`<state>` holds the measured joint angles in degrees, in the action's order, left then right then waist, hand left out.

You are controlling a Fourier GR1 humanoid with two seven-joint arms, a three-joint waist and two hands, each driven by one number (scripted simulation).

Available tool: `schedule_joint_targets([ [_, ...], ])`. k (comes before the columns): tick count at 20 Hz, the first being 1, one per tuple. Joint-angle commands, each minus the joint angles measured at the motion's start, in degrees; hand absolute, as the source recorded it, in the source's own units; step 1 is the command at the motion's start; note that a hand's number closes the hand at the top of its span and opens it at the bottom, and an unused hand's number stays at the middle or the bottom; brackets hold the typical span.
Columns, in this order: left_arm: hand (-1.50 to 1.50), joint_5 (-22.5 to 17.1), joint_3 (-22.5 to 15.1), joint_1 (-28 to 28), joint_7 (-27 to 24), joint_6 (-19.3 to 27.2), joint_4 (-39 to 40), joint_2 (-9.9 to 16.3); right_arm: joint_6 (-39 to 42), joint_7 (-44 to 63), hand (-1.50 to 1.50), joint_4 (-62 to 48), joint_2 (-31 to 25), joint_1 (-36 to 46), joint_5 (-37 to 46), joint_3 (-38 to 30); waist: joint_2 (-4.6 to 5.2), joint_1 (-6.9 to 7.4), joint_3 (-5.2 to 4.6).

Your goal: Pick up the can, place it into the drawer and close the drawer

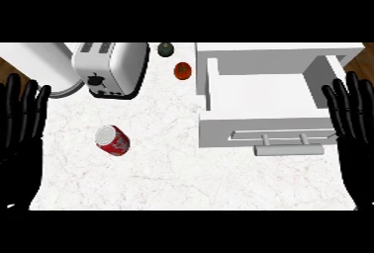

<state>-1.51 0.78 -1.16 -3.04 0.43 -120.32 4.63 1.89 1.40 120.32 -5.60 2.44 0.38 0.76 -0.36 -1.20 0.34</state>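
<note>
head view: the counter [182, 178] is seen from steeply above, with the can [113, 140] standing at about eight o'clock from the middle of the view, well apart from everything else on the white marbled top. it is red with a pale end showing, and appears upright rather than tilted. the drawer [219, 131] is found at two to three o'clock, pulled open, its pale interior bare and its handle [288, 148] toward six o'clock of it.

the left hand [22, 116] is shown at the nine o'clock edge, fingers straight and pointing up, nothing held; it is resting. the right hand [352, 113] is shown likewise at the three o'clock edge, just beside the drawer's side, fingers straight and spread, nothing held.

by judgement, no step is yet under way: the can is untouched, the drawer is already open, and the pick-up is the step in hand. the next move would call for a hand to be brought over the can, probably the left, since the can stands nearer to it, and for the fingers to be curled round its body. because the can stands upright, the fingers could be closed round its sides.

a toaster [110, 66] is placed at eleven o'clock, a red fruit [182, 70] and a small dark green object [165, 48] near twelve o'clock; none lies between can and drawer.
</note>
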Motion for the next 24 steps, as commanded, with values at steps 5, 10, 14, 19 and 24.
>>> schedule_joint_targets([
  [5,-1.5,-20.54,-3.94,-3.72,-2.73,-25.69,6.7,9.7,0.74,-0.77,-1.5,-1.17,1.03,-0.4,-2.42,-0.01,1.09,-0.75,-0.61],
  [10,-1.5,-26.01,0.02,1.14,3.69,-38.39,15.95,23.18,-6.44,6.86,-1.5,-3.79,2.95,-7.19,1.24,-4.22,1.02,-0.36,-0.54],
  [14,-1.5,-37.67,6.88,-2.68,4.7,-48.38,23.37,32.06,-3.8,8.78,-1.5,-2.11,0.11,-9.36,-3.15,-8.4,0.5,0.27,-0.35],
  [19,-1.5,-44.14,10.48,-8.36,4.68,-57.9,35.98,38.43,-0.34,8.27,-1.5,2.41,-1.62,-14.76,-8.1,-12.17,0.4,0.16,-0.34],
  [24,-1.5,-42.48,12.1,-11.13,5.17,-61.21,41.61,37.8,3.68,3.71,-1.5,-0.4,-2.02,-17.46,-11.69,-16.41,0.37,0.67,-0.33],
])
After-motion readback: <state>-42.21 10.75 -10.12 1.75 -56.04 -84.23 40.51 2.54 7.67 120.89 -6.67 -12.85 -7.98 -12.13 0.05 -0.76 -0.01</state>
